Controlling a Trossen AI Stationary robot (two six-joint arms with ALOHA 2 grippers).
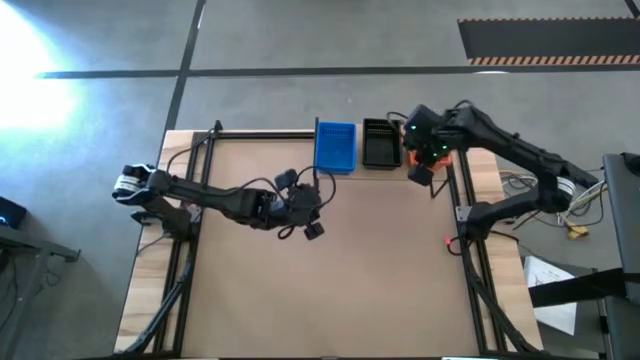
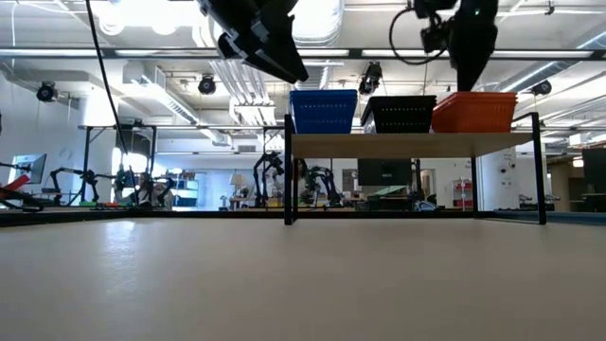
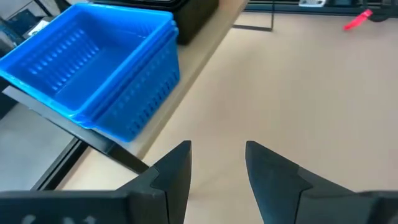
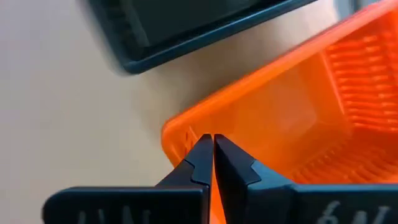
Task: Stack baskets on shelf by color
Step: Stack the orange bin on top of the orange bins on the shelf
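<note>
The shelf (image 2: 407, 144) stands along the table's far edge on thin black legs. On it sit nested blue baskets (image 2: 324, 111) (image 3: 93, 68), a black basket (image 2: 400, 114) (image 1: 380, 143) and an orange basket (image 2: 475, 111) (image 4: 292, 118), side by side, each resting on its bottom. My right gripper (image 4: 213, 142) (image 2: 471, 57) comes down over the orange basket, shut on it. My left gripper (image 3: 217, 152) (image 1: 312, 226) hangs open above the tabletop, just on the near side of the blue baskets, touching nothing. My right gripper pinches the orange basket's rim (image 4: 186, 140) near a corner, at one end wall, between its two fingers. The fingers come from above, pointing down. In the low view the basket sits level with its bottom on the shelf, at the row's right end.
A small red object (image 1: 447, 240) (image 3: 357, 20) lies near the table's right edge. Black frame rails (image 1: 470, 260) run along both sides of the table. The wide tan tabletop (image 1: 330, 290) stretches from the shelf to the near edge.
</note>
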